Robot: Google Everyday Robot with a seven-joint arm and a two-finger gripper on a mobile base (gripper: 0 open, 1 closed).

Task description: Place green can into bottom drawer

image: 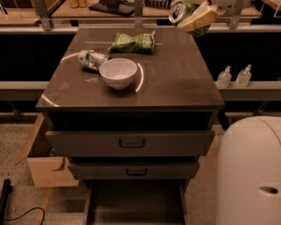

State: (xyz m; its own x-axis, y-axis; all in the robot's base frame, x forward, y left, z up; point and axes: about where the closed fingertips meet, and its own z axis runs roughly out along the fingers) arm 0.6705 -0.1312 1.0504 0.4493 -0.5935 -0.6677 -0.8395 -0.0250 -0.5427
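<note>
My gripper (195,18) is at the top right, lifted above the back right corner of the cabinet top (175,74). It is shut on the green can (181,11), which lies tilted with its silver end facing left. The bottom drawer (136,204) stands pulled open at the foot of the cabinet, showing a plain grey floor with thin side walls. Nothing lies in it.
A white bowl (118,73), a whitish can on its side (91,59) and a flat green snack bag (134,42) lie on the cabinet top. Two closed drawer fronts (131,143) sit above the open drawer. A cardboard box (44,162) stands left; my white body (250,171) fills the lower right.
</note>
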